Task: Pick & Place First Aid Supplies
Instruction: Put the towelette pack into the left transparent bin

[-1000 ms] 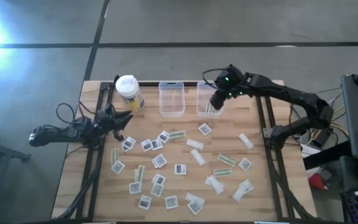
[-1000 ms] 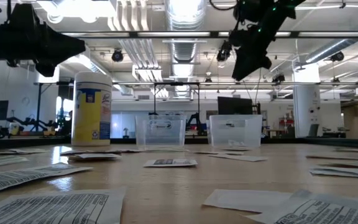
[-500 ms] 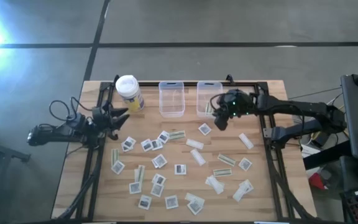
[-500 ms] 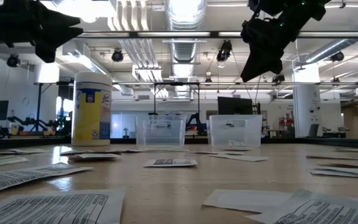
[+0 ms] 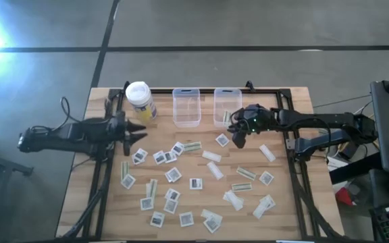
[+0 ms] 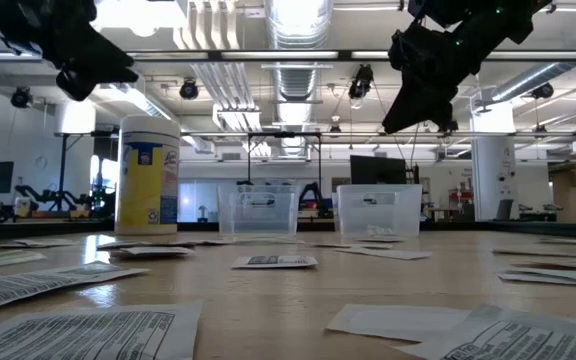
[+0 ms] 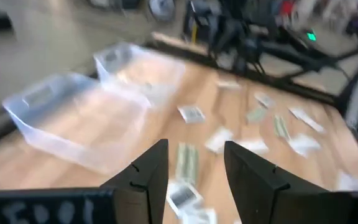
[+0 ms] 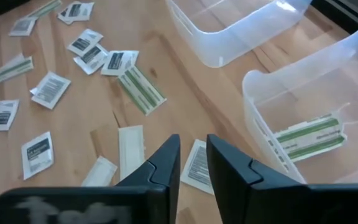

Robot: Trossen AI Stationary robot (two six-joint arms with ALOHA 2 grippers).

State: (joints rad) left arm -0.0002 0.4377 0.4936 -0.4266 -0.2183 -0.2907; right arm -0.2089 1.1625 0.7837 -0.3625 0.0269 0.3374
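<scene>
The first aid supplies [image 5: 195,183] are many small flat packets lying scattered on the wooden table: white squares with a dark patch, and white or greenish strips. One greenish strip lies flat in the right clear bin [image 5: 227,90]. My right gripper [image 5: 237,142] hangs in the air just past that bin's near side, slanting down above a square packet [image 8: 197,165]. Its fingers stand a little apart with nothing between them. My left gripper [image 5: 140,130] is high over the table's left side, open and holding nothing.
A second clear bin [image 5: 186,91] stands left of the first at the table's far side. A yellow container with a white lid [image 5: 140,100] stands at the far left, close to my left gripper. Black rails [image 5: 286,135] run along both table sides.
My right gripper has come from over the right bin toward the table's near edge and sunk a little, tipping further down. My left gripper has tipped up closer to level.
</scene>
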